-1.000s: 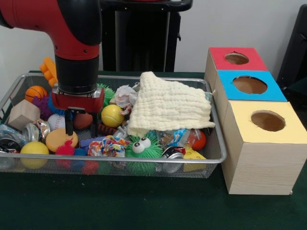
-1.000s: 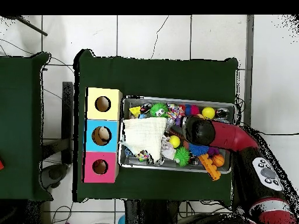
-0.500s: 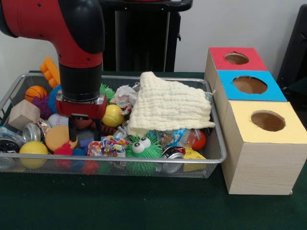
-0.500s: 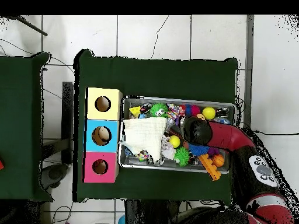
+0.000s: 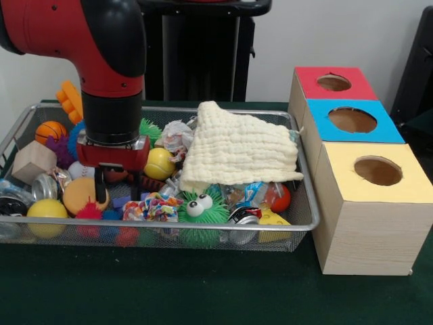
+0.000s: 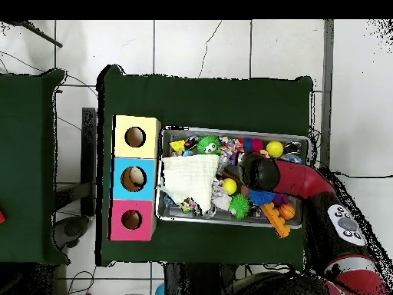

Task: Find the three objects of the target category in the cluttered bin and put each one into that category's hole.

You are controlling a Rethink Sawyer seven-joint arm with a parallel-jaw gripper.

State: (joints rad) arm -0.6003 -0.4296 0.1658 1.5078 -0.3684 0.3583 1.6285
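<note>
My gripper [image 5: 117, 191] reaches down into the left half of the wire mesh bin [image 5: 203, 229]. It is open, with two dark fingers [image 5: 100, 189] spread apart. A reddish-brown ball [image 5: 116, 175] sits between them just under the gripper body; contact cannot be judged. A yellow ball [image 5: 159, 164] lies just right of the gripper, an orange disc [image 5: 82, 195] and a white baseball [image 5: 76, 169] just left. In the overhead view the arm [image 6: 265, 173] covers the gripper. The boxes with round holes are red [image 5: 333, 82], blue [image 5: 353, 120] and yellow [image 5: 377, 170].
A cream cloth [image 5: 238, 150] covers the bin's right rear part. Around the gripper lie a small basketball [image 5: 51, 131], a wooden block [image 5: 32, 161], another yellow ball [image 5: 47, 211], a green fuzzy toy with eyes [image 5: 201, 208], cans and crumpled wrappers.
The gripper has shifted slightly right and sunk lower into the clutter. Both fingers still show, as they did one second ago.
</note>
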